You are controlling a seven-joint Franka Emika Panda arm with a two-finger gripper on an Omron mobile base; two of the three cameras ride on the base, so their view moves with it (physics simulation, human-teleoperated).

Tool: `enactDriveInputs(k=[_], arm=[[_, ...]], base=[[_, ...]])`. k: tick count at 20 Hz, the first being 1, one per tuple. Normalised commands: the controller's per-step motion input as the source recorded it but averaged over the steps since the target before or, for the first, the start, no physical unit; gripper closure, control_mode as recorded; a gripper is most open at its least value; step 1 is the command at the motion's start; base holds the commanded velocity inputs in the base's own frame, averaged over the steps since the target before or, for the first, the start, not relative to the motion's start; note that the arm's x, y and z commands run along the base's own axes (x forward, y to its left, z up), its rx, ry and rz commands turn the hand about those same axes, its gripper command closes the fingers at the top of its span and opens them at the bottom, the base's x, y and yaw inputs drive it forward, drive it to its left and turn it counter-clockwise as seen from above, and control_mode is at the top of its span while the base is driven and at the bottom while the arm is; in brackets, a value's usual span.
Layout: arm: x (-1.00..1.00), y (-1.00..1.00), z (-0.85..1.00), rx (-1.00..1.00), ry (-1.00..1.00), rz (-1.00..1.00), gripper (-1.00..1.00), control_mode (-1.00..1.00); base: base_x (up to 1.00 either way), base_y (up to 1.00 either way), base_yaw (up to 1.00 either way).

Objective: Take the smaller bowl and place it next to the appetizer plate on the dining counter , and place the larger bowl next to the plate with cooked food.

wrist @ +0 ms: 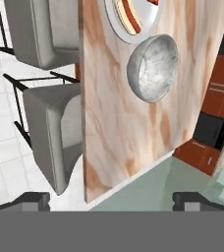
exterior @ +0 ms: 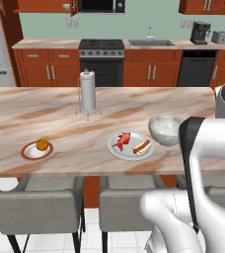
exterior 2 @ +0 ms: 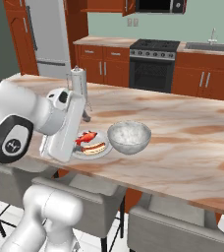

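the larger bowl (exterior 2: 129,137) sits on the dining counter (exterior: 60,123) just beside the cooked-food plate (exterior: 131,146), where it belongs (1 bowl placed); my gripper (wrist: 111,201) holds nothing, fingers wide apart.

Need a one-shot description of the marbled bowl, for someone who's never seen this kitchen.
Find the long dining counter above the grey stools. Beside the grey plate with the hot dog sits the marbled bowl: deep, round, grey-white and empty, unlike the flat plates.

— What sits on the table (exterior: 60,123)?
— A paper-towel holder (exterior: 88,94); a small plate with an orange ball (exterior: 37,149); a plate with fish and hot dog (exterior: 131,145); a marbled bowl (exterior: 165,129) just beside that.
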Motion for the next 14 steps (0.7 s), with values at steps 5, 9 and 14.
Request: enactDriveInputs(k=[5,9,14], arm=[[-0.02,0.76,0.0,0.23,0.0,0.09,-1.0,-1.0],[-0.34,-0.03,0.0,0.11,0.0,0.36,-1.0,-1.0],[-0.12,0.02,0.0,0.0,0.0,0.47,-1.0,-1.0]], base=[[0.0,0.0,0.0],[0.0,0.0,0.0],[0.0,0.0,0.0]])
